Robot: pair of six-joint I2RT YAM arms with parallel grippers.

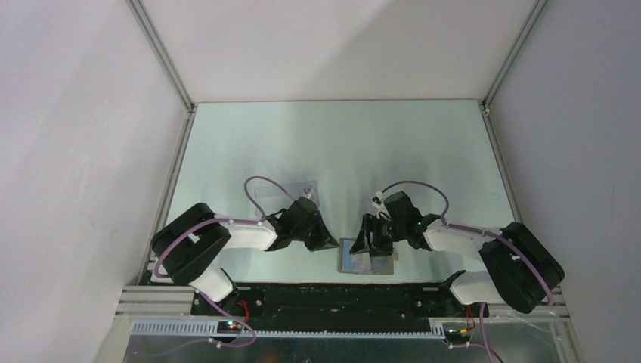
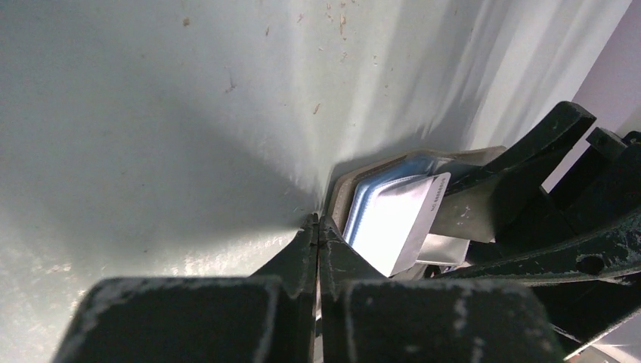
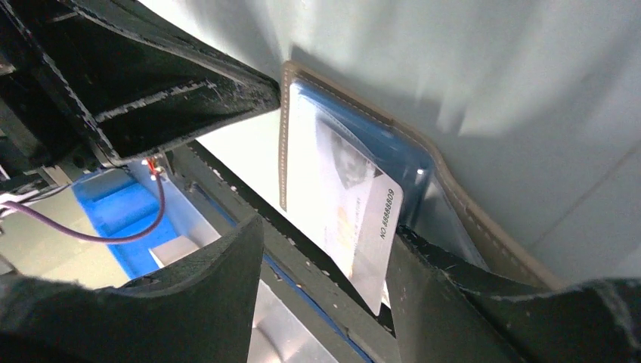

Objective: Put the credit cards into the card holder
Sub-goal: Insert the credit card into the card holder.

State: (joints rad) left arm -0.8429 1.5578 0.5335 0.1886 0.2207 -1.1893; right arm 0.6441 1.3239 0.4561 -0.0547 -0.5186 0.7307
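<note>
1. Clear plastic box (image 1: 296,190) lies on table (image 2: 151,113), just behind L gripper (image 2: 317,231).
2. L gripper: jaws pressed shut, nothing between, tips on table just beside card holder (image 2: 342,198).
3. Card holder lies open near front edge, blue lining up; 1 credit card (image 3: 344,200) sits partway in pocket.
4. R gripper (image 3: 329,238): jaws apart, either side of card's free end.

Left gripper (image 2: 317,227) pinched closed; right gripper (image 3: 326,236) spread.
</note>
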